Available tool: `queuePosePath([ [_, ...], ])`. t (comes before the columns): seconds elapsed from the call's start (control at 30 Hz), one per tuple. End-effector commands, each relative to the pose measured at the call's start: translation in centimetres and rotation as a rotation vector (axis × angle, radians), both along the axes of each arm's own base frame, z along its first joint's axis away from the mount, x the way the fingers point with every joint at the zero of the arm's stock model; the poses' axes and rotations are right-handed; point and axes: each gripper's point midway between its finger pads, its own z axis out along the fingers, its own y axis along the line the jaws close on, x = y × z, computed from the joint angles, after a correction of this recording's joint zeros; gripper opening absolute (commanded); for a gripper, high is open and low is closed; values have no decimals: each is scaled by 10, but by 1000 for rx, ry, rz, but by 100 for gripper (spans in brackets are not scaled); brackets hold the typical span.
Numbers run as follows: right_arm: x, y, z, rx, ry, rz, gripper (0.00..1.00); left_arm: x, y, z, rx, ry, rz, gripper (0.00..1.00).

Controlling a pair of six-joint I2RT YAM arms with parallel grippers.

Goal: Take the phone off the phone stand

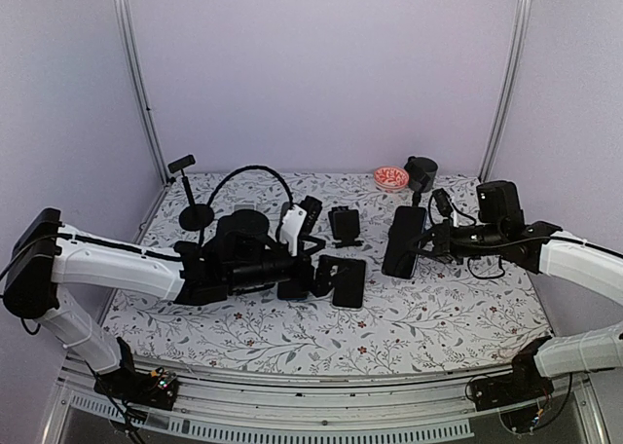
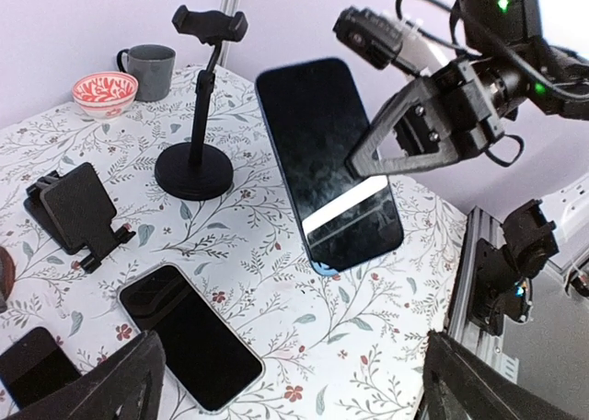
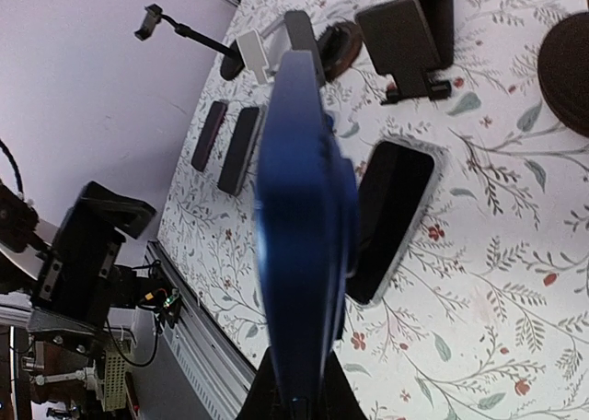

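The phone (image 1: pixel 404 240), in a blue case, hangs tilted above the table with my right gripper (image 1: pixel 425 238) shut on its right edge. From the left wrist its dark screen (image 2: pixel 327 162) faces me and the right gripper's fingers (image 2: pixel 405 134) clamp its side. The right wrist view shows it edge-on (image 3: pixel 304 227), rising out of the right gripper (image 3: pixel 299 406). A small black folding phone stand (image 1: pixel 344 225) (image 2: pixel 74 213) (image 3: pixel 405 38) stands empty behind it. My left gripper (image 1: pixel 326 274) (image 2: pixel 285 392) is open and well above the table, holding nothing.
Another phone (image 1: pixel 348 281) (image 2: pixel 189 332) (image 3: pixel 391 217) lies flat just off the left gripper. A tall clamp stand (image 2: pixel 198 157) stands near a grey mug (image 1: pixel 421 171) and red bowl (image 1: pixel 390 177). A second tall stand (image 1: pixel 190 205) is back left. Two more phones (image 3: pixel 225 144) lie farther left.
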Motion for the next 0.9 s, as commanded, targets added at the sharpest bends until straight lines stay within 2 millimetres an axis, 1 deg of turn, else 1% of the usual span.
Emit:
queuePosePath([
  [0.0,-20,-9,-27,-41,102,71,0,0,6,24,-58,-53,-8,99],
  [0.13,-17,-14,-43,-66,163,83,0,2,9,23,-54,-54,1,99],
  [0.27,-6,-20,-56,-86,208,88,0,3,15,22,-62,-51,8,99],
  [0.4,4,-19,-68,-105,260,114,0,5,22,21,-68,-46,18,99],
  [0.57,16,-21,-89,-128,308,126,1,7,33,22,-85,-44,34,99],
  [0.7,20,-26,-106,-123,351,136,2,10,41,23,-96,-42,44,99],
  [0.87,25,-28,-118,-111,373,164,2,12,45,22,-109,-40,42,99],
])
